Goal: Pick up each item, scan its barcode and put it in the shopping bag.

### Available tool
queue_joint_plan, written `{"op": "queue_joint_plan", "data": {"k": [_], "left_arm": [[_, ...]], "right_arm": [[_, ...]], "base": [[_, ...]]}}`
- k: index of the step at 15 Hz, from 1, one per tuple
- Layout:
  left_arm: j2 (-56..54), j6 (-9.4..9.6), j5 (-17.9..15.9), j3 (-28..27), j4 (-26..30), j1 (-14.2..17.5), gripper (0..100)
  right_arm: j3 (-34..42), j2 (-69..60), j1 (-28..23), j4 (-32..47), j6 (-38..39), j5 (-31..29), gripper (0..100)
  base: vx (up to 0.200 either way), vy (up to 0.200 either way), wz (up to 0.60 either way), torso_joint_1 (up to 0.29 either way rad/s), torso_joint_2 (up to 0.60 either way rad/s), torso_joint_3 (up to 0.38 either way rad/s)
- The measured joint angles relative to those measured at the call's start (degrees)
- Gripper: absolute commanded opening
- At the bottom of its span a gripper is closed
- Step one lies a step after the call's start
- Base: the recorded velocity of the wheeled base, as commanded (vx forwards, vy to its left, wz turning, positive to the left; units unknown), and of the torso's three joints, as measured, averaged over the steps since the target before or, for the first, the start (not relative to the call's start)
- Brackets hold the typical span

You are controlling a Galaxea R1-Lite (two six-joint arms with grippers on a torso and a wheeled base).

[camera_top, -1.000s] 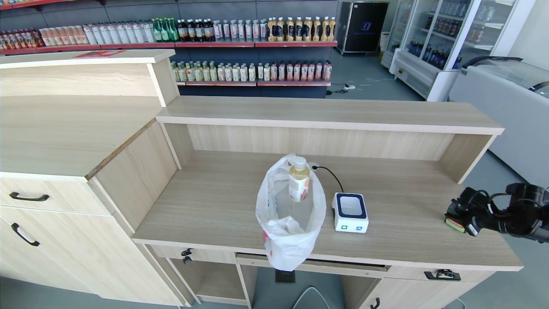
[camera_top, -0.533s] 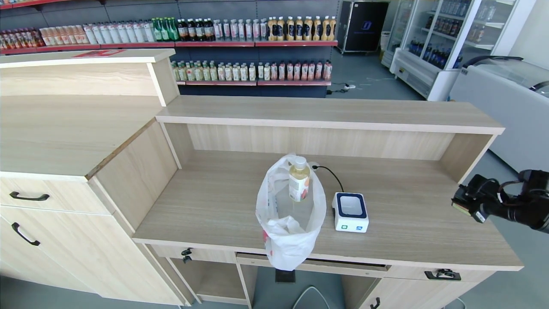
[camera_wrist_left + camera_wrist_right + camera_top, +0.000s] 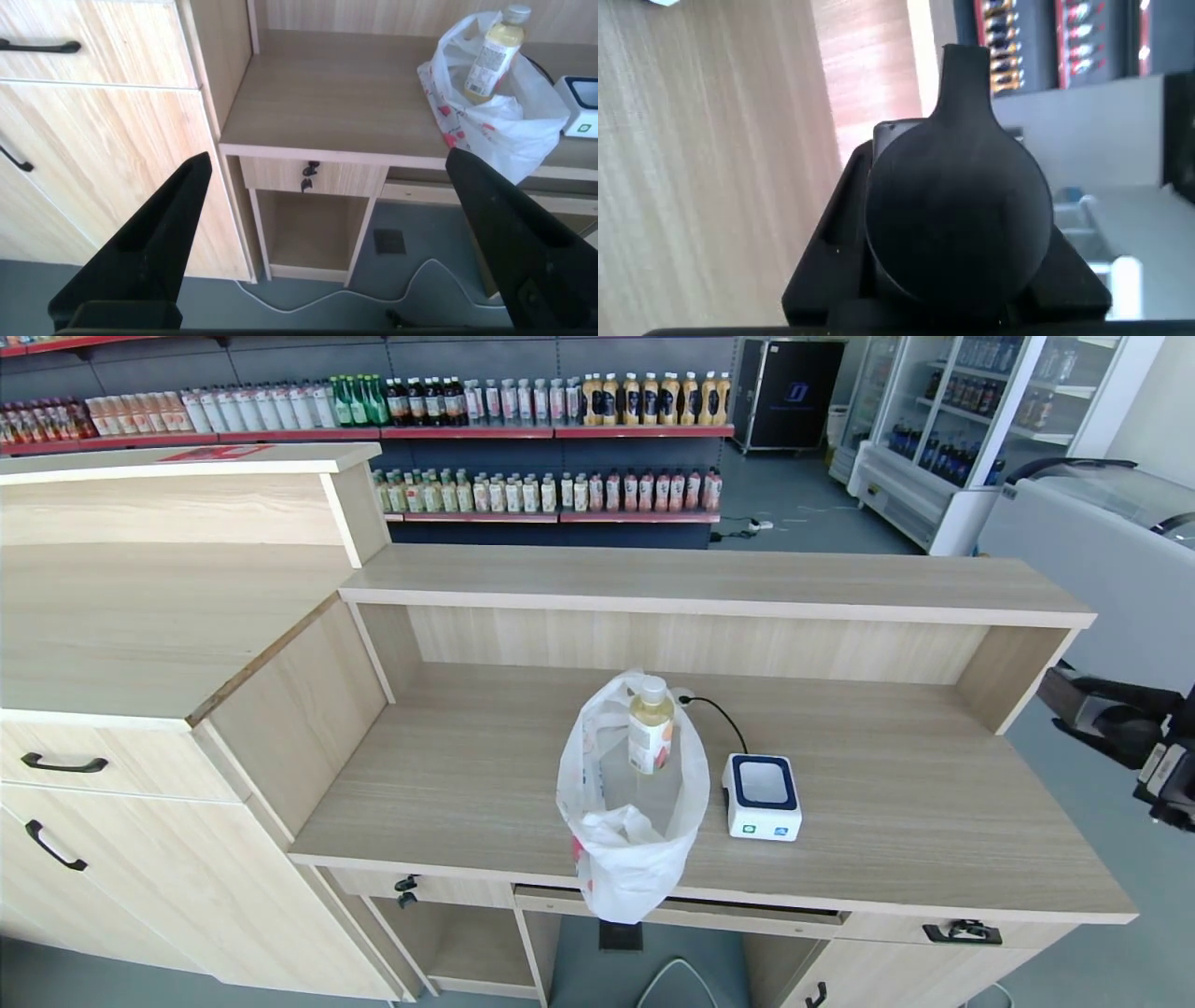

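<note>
At a shop checkout counter (image 3: 887,784), a white plastic shopping bag (image 3: 630,821) sits with its mouth wide, its lower part drooping over the counter's front edge. A bottle (image 3: 651,726) of pale yellow drink with a white cap stands upright inside it, against the far side of the bag. Just beside the bag, on the robot's right, a white barcode scanner (image 3: 763,796) with a dark-framed window lies flat on the wood, its black cable (image 3: 719,714) running toward the back of the counter. The left gripper (image 3: 329,157) is held high in front of the counter's left end, fingers (image 3: 149,252) spread wide with nothing between them. In its wrist view the bag (image 3: 505,112) and bottle (image 3: 493,56) show farther along the counter, and a small drawer (image 3: 308,175) with a key in its lock sits under the edge. The right gripper (image 3: 1083,705) is off the counter's right end, level with the side panel and well apart from the scanner — it is closed on a dark item. Behind the counter, red shelves (image 3: 551,429) carry rows of bottled drinks, with glass-door coolers (image 3: 962,420) off to the right.
</note>
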Motion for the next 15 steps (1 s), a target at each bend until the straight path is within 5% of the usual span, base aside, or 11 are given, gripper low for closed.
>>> {"op": "queue_joint_plan", "data": {"k": [3,9,15], "left_arm": [[0.0,0.00,0.0,0.0,0.0,0.0,100],[0.0,-0.02,0.0,0.0,0.0,0.0,100],[0.0,-0.02,0.0,0.0,0.0,0.0,100]], "right_arm": [[2.0,-8.4,13.6,2.6,-18.7,2.5,0],[6.2,-19.5,47.8,4.8,-51.3,-6.7,0],[9.2,-24.5,57.1,4.4,-61.9,-7.8,0]], "base": [[0.000,0.000,0.00,0.000,0.00,0.000],[0.000,0.000,0.00,0.000,0.00,0.000],[0.000,0.000,0.00,0.000,0.00,0.000]]}}
